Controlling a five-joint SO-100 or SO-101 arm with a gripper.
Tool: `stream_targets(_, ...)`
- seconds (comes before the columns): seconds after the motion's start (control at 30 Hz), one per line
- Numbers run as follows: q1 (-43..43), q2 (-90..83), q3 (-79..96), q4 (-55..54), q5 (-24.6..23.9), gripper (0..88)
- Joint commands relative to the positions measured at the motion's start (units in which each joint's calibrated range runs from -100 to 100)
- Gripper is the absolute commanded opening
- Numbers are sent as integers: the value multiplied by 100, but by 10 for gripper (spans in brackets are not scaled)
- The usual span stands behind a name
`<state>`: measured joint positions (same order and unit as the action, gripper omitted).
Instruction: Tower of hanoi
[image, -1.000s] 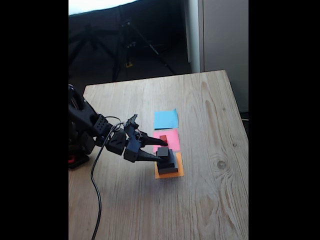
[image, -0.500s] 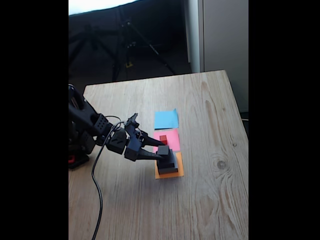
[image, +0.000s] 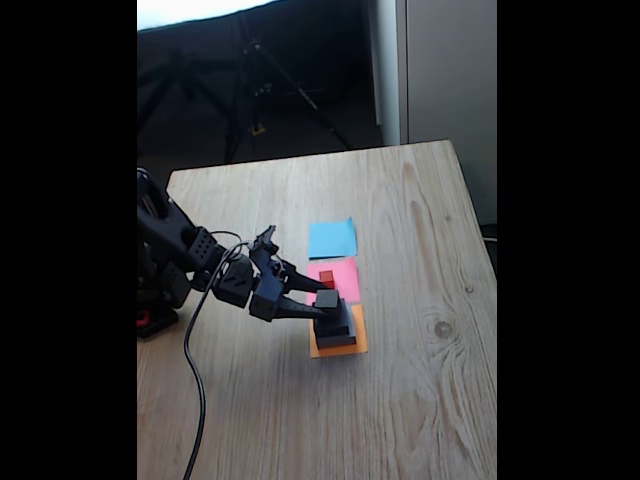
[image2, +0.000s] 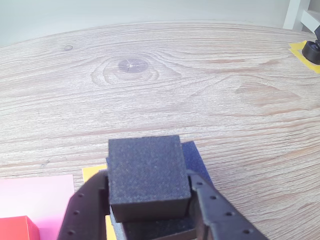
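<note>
**Gripping the Top Cube of a Stepped Block Stack**

Straddling the small matt black cube (image2: 148, 175), the black two-finger gripper (image2: 150, 202) is bracketing it with one perforated finger (image2: 82, 212) on each side face; the pads are lying at or very near the faces, but whether they are pressing cannot be told. The cube is sitting on top of the medium black square block (image: 338, 325), which in turn is resting on the large flat navy blue square block (image: 336, 341); this stack is standing on the orange paper square (image: 340, 350), on the pale wooden table (image: 420, 400). The tiny red cube (image2: 17, 229) is sitting apart on the pink paper square (image2: 45, 197); the blue paper square (image: 332, 238) is lying bare beyond it.

Judging by its grainy, dull surface, the cube is probably light, rigid and not slippery; its flat parallel sides are offering the natural hold, taken around mid-height so that the fingertips are clearing the block beneath. Being merely stacked, the lower blocks may be shifting if the fingers are dragging; a straight vertical lift seems advisable.
</note>
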<state>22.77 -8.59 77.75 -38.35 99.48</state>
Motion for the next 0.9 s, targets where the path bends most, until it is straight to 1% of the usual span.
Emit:
stream_targets(0.0, -108, -170, -2, -127, 52, 72)
stream_targets(0.2, -217, -571, -139, 270, 52, 74)
stream_targets(0.3, -275, -821, -411, 772, 52, 70)
stream_targets(0.43, -342, -1132, -857, 1524, 52, 4)
stream_targets(0.63, -384, -1374, -1529, 2350, 52, 7)
stream_targets(0.77, -417, -1533, -2193, 3273, 52, 7)
stream_targets(0.87, -501, -1843, -2993, 4738, 52, 12)
